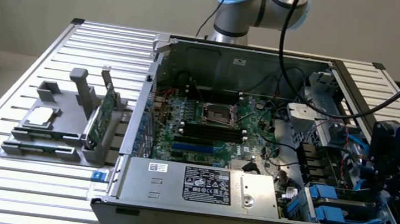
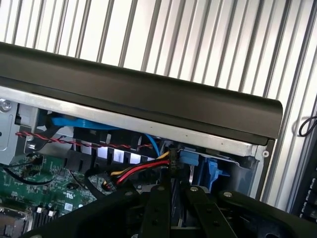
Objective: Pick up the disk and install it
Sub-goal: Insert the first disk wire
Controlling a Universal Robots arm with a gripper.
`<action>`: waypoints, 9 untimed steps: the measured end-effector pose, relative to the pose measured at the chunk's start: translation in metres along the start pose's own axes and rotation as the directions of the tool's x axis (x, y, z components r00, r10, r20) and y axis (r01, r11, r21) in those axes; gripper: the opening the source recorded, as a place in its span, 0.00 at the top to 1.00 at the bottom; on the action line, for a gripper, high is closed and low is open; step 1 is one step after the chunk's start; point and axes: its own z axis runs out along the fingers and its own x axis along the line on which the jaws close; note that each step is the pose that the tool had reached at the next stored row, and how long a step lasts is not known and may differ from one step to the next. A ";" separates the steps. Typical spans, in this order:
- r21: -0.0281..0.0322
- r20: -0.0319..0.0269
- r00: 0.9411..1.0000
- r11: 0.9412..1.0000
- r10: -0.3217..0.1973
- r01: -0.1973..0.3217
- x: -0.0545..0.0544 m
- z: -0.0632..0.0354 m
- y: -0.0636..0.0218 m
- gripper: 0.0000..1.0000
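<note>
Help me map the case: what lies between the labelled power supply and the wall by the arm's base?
The green motherboard, seen in the exterior view.

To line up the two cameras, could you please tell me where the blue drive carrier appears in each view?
Exterior view: the blue drive carrier sits inside the case at the exterior view's lower right, beside the silver labelled box.
Wrist view: the blue drive carrier lies beneath the case's black rim, next to the red, yellow and black cables.
Shared landmark: the green motherboard.
</note>
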 end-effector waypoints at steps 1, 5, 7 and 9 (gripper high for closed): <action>0.002 0.000 1.000 1.000 0.000 0.000 0.000 0.0000 0.0001 0.83; 0.035 -0.007 1.000 0.999 0.003 -0.003 0.001 0.0000 0.0002 0.83; 0.057 -0.011 1.000 0.998 0.006 -0.005 0.001 0.0000 0.0002 0.83; 0.077 -0.015 1.000 0.997 0.009 -0.008 0.001 -0.0002 0.0000 0.83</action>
